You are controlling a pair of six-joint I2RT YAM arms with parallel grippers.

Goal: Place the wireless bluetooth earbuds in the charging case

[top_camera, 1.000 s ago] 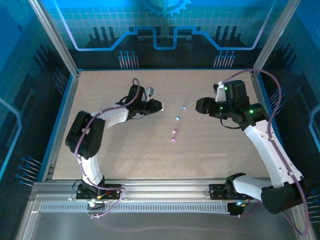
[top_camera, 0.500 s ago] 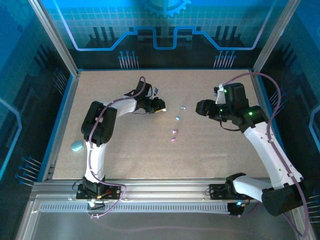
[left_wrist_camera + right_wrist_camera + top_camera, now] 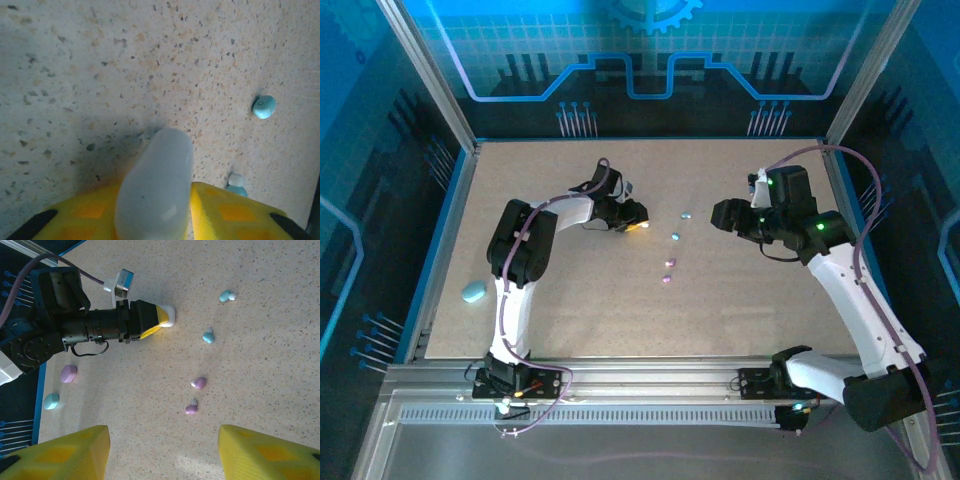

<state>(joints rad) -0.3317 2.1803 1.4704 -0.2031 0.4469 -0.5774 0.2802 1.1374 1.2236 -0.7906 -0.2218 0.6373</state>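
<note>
Right wrist view shows two teal earbuds and, nearer, two purple earbuds lying in a loose line mid-table. They look tiny, glossy and light, so I judge them slippery and apt to roll or squirt from a pinch; each is best taken across its rounded body from above, one at a time. The right fingers stand wide and empty to the right of the line; the left fingers are narrow about a white case, its nose on the table just left of the teal pair. The table edges lie well apart from the earbuds, with bare room around, though the purple two crowd each other.
</note>
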